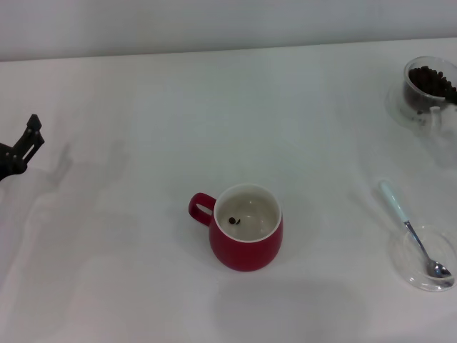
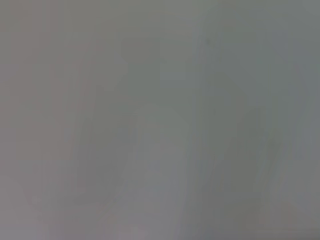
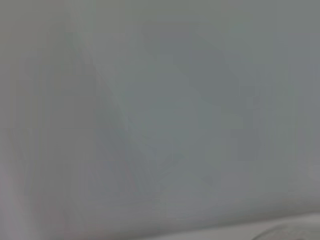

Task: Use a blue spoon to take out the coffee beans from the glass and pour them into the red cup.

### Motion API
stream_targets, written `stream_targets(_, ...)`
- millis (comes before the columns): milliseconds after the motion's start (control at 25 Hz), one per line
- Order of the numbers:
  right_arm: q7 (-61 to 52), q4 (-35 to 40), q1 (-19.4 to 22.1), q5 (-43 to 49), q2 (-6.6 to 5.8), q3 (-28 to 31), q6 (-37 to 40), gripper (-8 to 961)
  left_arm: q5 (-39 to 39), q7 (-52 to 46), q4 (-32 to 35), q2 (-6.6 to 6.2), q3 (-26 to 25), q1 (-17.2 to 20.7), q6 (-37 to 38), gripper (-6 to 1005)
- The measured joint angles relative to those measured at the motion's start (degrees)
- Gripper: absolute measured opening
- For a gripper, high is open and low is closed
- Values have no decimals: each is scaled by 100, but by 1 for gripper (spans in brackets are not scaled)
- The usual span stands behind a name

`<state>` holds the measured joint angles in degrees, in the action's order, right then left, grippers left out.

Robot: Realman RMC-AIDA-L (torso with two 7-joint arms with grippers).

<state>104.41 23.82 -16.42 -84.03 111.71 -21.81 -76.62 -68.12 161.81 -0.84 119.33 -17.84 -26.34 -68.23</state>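
Left claw parked far left, empty, open or shut impossible to tell; pinch slim pale-blue-handled metal spoon mid-handle off shallow clear glass dish, right of rounded red ceramic cup, then keep level toward small clear glass of dark coffee beans far right.

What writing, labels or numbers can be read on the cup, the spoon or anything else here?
None: no view shows readable text.
Red cup: plain, no print.
Spoon, glass and dish: unmarked.
Both wrist views: only a blank pale surface.
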Motion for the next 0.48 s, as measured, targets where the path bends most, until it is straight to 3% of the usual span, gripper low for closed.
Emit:
stream_targets(280,812,-65,-146,-243,247,1081,355,302,-75,0,-16,12,0,57,-23,862)
stream_targets(480,1680,-586,-127,-872,256,1303,473,302,-264,0,-83,12,0,152,-90,861)
